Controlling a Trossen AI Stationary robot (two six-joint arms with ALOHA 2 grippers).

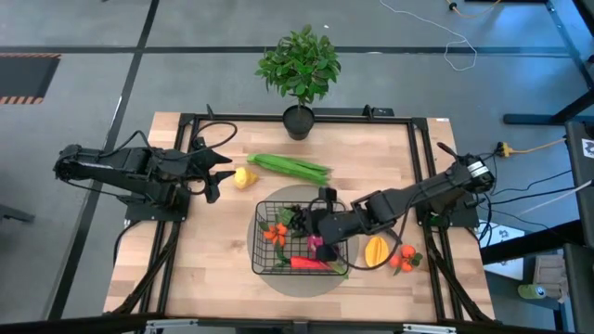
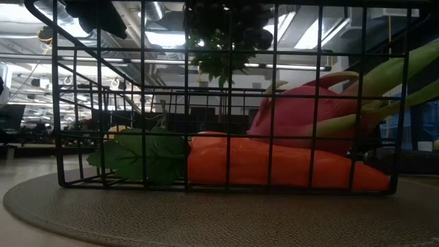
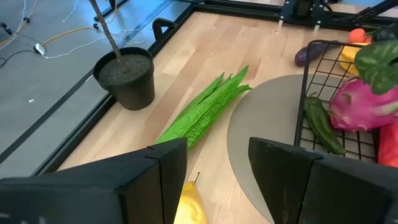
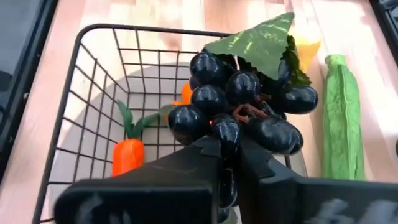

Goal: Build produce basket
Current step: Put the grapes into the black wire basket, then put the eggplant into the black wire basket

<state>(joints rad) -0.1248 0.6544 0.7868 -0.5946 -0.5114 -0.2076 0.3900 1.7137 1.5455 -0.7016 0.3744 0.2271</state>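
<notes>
The black wire basket (image 1: pixel 269 249) stands on a round grey mat (image 1: pixel 295 280). It holds a pink dragon fruit (image 2: pixel 309 113), an orange-red chili (image 2: pixel 274 165) and small orange pieces (image 1: pixel 277 232). My right gripper (image 4: pixel 231 171) is over the basket's far right part, shut on the black grapes (image 4: pixel 242 106). My left gripper (image 3: pixel 217 168) is open at the table's left, and its fingers hang well above the table, just short of the yellow lemon (image 3: pixel 189 202). The green beans (image 1: pixel 290 167) lie flat on the table beyond the basket. A mango (image 1: pixel 376 250) and tomatoes (image 1: pixel 406 261) lie right of the basket. My right gripper pinches the grape bunch between its two fingers. It comes slanting down from the table's right. The bunch is lifted clear, above the basket's floor, with its green leaf (image 4: pixel 261 40) pointing away from the fingers.
A potted plant (image 1: pixel 299 65) stands at the table's far edge in a black pot (image 3: pixel 124 78). A purple eggplant (image 3: pixel 309 55) lies on the table beside the basket. Bare wood shows at the near left and near right.
</notes>
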